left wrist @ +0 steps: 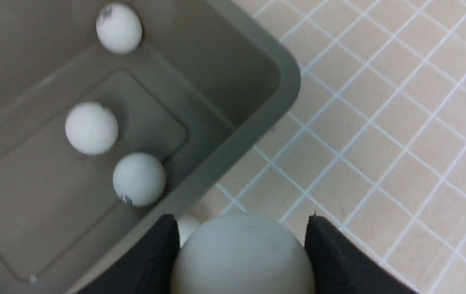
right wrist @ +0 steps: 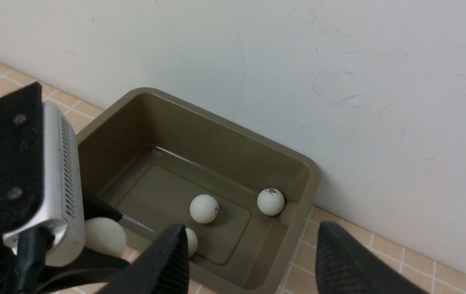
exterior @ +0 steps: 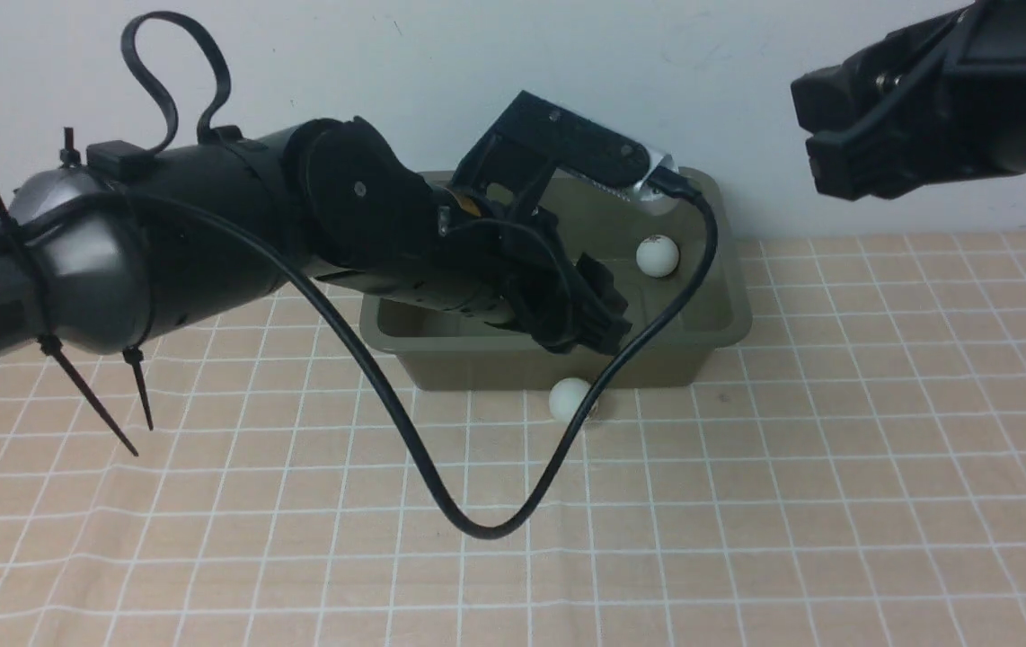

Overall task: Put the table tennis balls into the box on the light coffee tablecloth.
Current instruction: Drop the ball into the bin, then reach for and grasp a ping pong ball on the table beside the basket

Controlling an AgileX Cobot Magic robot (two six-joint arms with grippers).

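Note:
My left gripper (left wrist: 241, 223) is shut on a white table tennis ball (left wrist: 243, 257), held over the near rim of the olive box (left wrist: 290, 73). Three balls lie in the box (right wrist: 313, 176): one in a corner (left wrist: 118, 27), one mid-floor (left wrist: 91, 128), and one by the near wall (left wrist: 138, 179). Another ball (exterior: 570, 400) rests on the light coffee tablecloth (exterior: 747, 503), touching the box's front wall (exterior: 477, 370). In the front view the left gripper (exterior: 605, 322) hides its ball. My right gripper (right wrist: 249, 249) hangs open and empty, high at the box's right.
A white wall (exterior: 477, 72) rises right behind the box. The left arm's black cable (exterior: 477, 526) loops down in front of the box, passing over the loose ball. The right arm (exterior: 926, 99) is up at the top right.

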